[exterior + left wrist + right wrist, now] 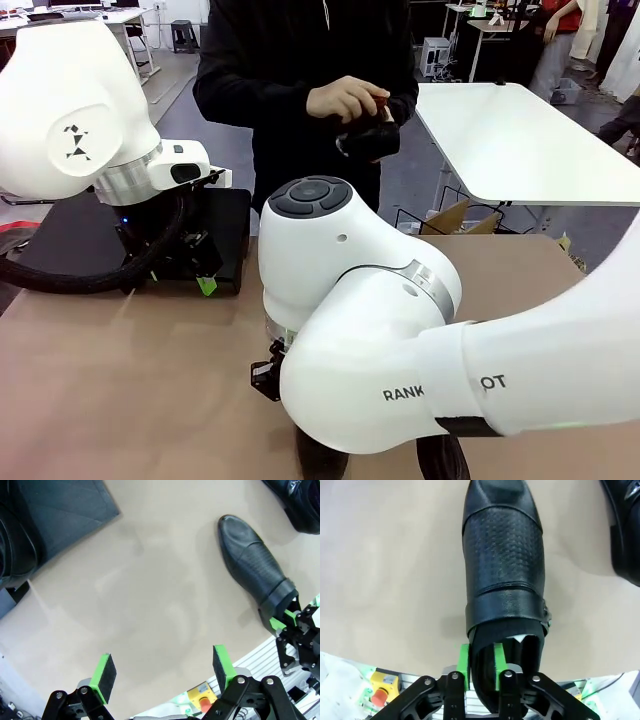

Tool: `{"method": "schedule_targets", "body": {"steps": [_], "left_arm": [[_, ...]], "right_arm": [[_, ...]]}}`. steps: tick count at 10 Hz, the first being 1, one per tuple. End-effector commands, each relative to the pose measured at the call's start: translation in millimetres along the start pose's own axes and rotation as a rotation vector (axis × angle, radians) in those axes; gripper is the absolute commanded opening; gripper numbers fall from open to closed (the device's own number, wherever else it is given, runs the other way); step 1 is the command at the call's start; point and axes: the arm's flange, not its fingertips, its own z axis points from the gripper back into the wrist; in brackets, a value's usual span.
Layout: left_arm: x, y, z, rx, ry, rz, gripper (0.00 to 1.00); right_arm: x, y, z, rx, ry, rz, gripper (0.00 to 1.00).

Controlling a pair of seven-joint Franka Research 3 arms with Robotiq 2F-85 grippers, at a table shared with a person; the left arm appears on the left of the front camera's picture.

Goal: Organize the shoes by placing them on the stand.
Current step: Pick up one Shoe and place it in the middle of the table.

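Note:
A black leather shoe (502, 555) lies on the brown table, toe pointing away from my right gripper (481, 657), which is slightly open and opening around the side wall of its heel opening, one green pad outside and one inside. White paper peeks from inside the shoe. In the left wrist view the same shoe (252, 565) lies at the right with the right gripper (285, 620) at its heel. My left gripper (162, 670) hangs open above bare table, near the front edge of the black stand (60, 240). Another shoe (12, 540) rests on the stand (60, 515). A third shoe (300, 505) lies at the far corner.
A person in black stands across the table, both hands on a dark object (370, 135) at chest height. A white table (520, 140) and a cardboard box (465, 215) sit at the back right. A yellow box with a red button (380, 692) is below the table edge.

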Motion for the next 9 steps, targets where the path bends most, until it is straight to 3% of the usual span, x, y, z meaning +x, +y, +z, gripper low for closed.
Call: {"method": "schedule_targets", "body": {"steps": [1, 2, 7, 9], "left_arm": [[-2, 0, 0, -0.006, -0.015, 0.007, 1.00], [-2, 0, 0, -0.006, -0.015, 0.007, 1.00], [-2, 0, 0, -0.006, -0.015, 0.007, 1.00], [-2, 0, 0, -0.006, -0.015, 0.007, 1.00]], "right_arm": [[7, 7, -13, -0.014, -0.033, -0.005, 0.79], [7, 7, -14, -0.016, -0.028, -0.003, 0.98], [-3, 5, 19, 0.081, 0.000, 0.024, 1.00], [3, 3, 0, 0.009, -0.016, 0.015, 1.00]]}}
